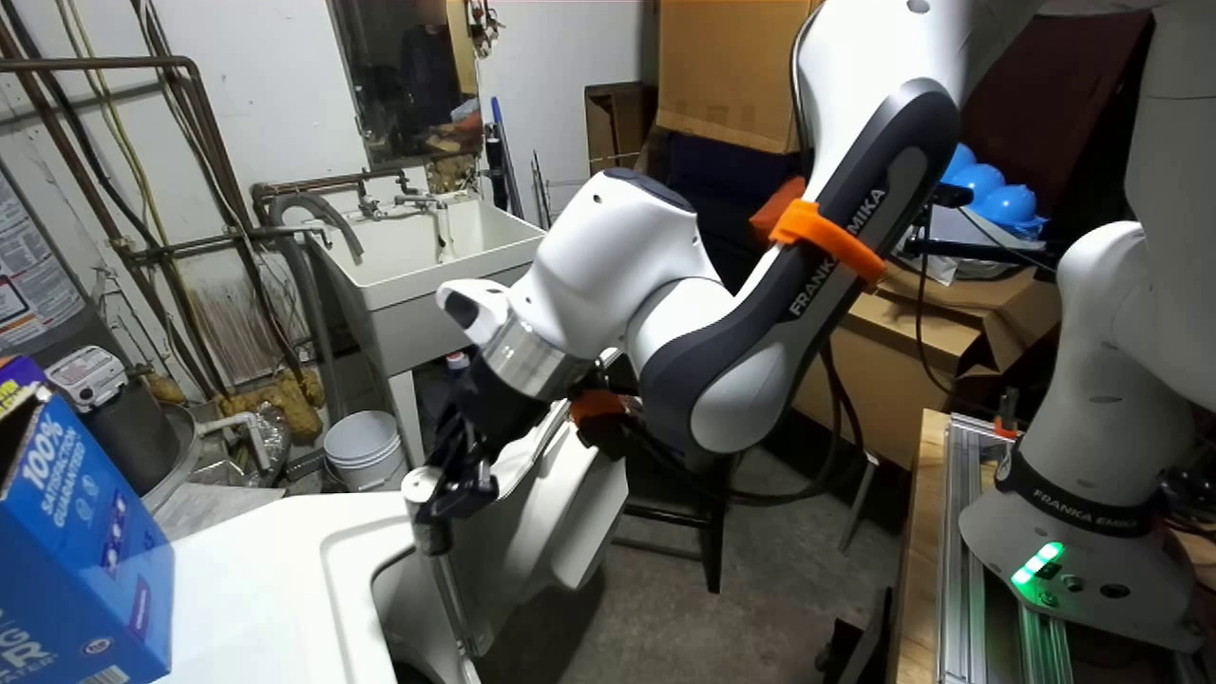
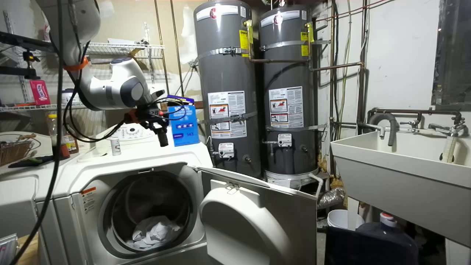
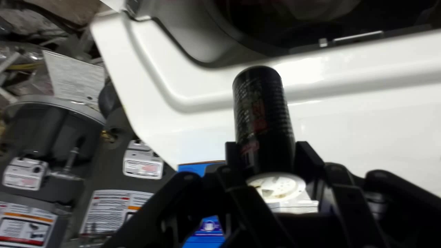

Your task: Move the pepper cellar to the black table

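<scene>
The pepper cellar is a dark cylinder with small printing and a pale lid. It shows in the wrist view [image 3: 263, 110] and in both exterior views [image 1: 434, 539] [image 2: 162, 138]. My gripper [image 3: 265, 156] is shut on it near the lid end, one finger on each side. In both exterior views the gripper [image 1: 456, 494] [image 2: 157, 127] holds the cellar above the white machine's top, slightly tilted. The black table [image 1: 670, 486] stands on the floor behind the arm in an exterior view. Its dark top is mostly hidden, and thin black legs show.
The white machine [image 2: 128, 163] has its front door [image 2: 257, 217] swung open, cloth inside. A blue box [image 1: 85, 560] and a small white can [image 2: 116, 146] stand on top. A white sink [image 1: 427, 275] is against the wall. The wooden bench [image 1: 917, 560] carries the robot base.
</scene>
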Robot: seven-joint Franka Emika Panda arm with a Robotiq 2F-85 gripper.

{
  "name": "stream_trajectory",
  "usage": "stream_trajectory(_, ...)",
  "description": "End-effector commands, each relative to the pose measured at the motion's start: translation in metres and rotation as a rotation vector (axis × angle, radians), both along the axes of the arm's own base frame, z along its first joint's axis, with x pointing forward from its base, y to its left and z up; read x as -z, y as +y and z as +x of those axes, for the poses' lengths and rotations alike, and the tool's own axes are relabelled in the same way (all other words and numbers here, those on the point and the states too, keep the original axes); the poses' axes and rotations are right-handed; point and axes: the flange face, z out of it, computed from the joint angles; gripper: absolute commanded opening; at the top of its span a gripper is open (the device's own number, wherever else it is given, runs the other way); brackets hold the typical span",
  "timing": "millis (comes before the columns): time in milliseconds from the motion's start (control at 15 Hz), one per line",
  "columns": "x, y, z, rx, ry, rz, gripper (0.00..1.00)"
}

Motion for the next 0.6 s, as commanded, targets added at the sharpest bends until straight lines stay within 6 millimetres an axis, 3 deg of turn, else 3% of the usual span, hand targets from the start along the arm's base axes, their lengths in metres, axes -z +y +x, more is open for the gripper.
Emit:
stream_trajectory(0, -0.002, -0.023, -0.003, 0.051, -0.015, 0.013, 0.45)
stream_trajectory(133, -0.006, -0.054, -0.011, 0.111, -0.030, 0.022, 0.45)
stream_trajectory(200, -0.009, -0.059, -0.015, 0.120, -0.032, 0.023, 0.45)
stream_trajectory(267, -0.011, -0.060, -0.019, 0.123, -0.031, 0.026, 0.20)
stream_trajectory(400, -0.025, -0.107, 0.001, 0.271, -0.041, 0.057, 0.20)
stream_trajectory(533, -0.023, -0.156, 0.008, 0.367, -0.048, 0.058, 0.20)
